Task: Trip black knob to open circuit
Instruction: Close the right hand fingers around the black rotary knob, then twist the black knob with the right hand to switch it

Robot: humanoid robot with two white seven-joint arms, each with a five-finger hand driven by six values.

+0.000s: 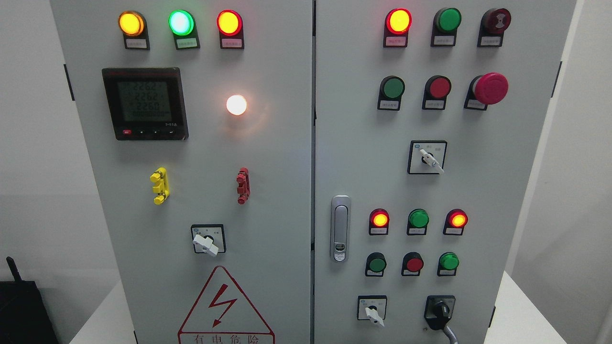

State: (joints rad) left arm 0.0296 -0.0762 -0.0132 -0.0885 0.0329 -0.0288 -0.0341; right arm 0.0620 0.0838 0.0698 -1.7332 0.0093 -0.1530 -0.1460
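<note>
You have no robot hand in view, so its state cannot be told. The black rotary knob [440, 310] sits at the lower right of the grey metal cabinet's right door [363, 157], its handle pointing down and slightly left, right of a white-handled selector switch [372, 313]. You can count three white-handled selectors on the two doors, one black knob, and one red mushroom button [490, 88].

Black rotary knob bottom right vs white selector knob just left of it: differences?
The black rotary knob is dark on a black plate; the white selector knob sits on a white-faced plate. The black one has a grey cable beneath it; the white one has none. Both sit in the right door's bottom row.
</note>
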